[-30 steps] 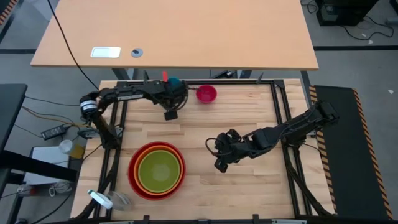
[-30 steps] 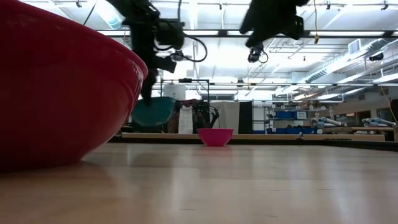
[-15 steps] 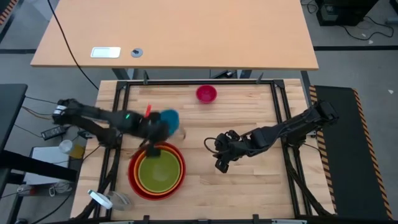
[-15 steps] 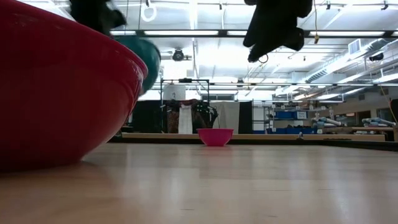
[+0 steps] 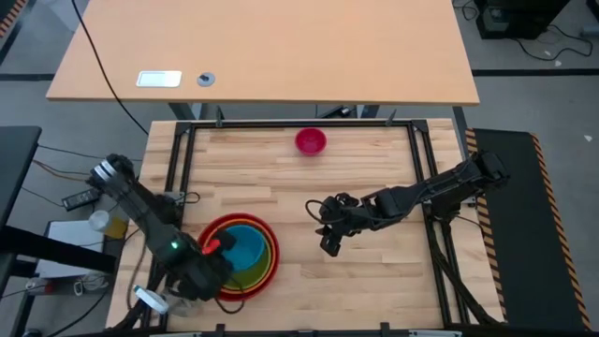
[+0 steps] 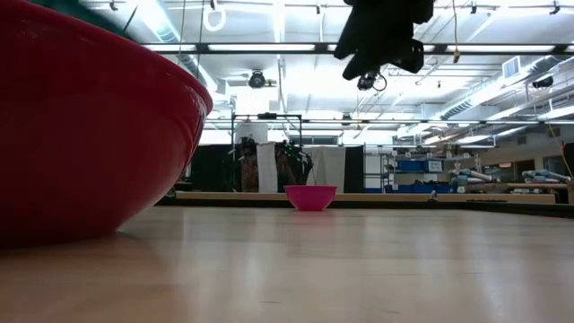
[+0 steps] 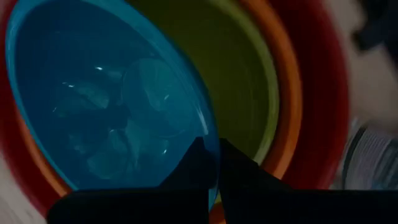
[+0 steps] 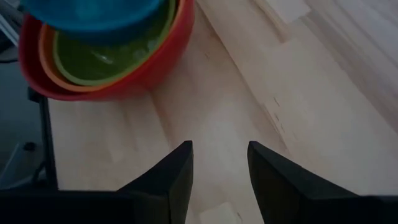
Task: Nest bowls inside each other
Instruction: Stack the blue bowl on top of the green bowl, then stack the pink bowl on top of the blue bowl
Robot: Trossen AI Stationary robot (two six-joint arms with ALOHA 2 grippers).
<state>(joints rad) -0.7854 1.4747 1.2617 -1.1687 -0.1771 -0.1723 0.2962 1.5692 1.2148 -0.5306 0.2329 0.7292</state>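
Note:
A red bowl (image 5: 267, 271) at the table's near left holds an orange bowl (image 5: 208, 232) and a yellow-green bowl (image 7: 249, 81) nested inside it. My left gripper (image 5: 223, 247) is over the stack's left side, shut on the blue bowl (image 5: 247, 245), which hangs over the yellow-green bowl's mouth (image 8: 106, 56). The small pink bowl (image 5: 311, 141) stands on its base near the far edge. My right gripper (image 5: 329, 243) hangs open above the table's middle, right of the stack, with nothing between its fingers (image 8: 177, 177). My left gripper pinches the blue bowl's rim (image 7: 210, 140), on the bowl's left side, with one finger (image 7: 193, 168) inside the bowl and one (image 7: 239, 180) outside. The fingers point steeply down from above. The bowl hangs mouth up over the stack; whether it touches the yellow-green bowl I cannot tell.
A black frame (image 5: 412, 150) borders the wooden table top. Bare wood lies between the stack and the pink bowl and right of my right gripper. A light desk (image 5: 262, 56) stands beyond the far edge. Clutter and cables lie off the left edge (image 5: 94, 220).
My left gripper has swung from the far edge beside the pink bowl toward the near left, carrying the blue bowl clear of the table until it is over the nested stack. Its wrist has rolled on the way. It stays shut on the bowl.

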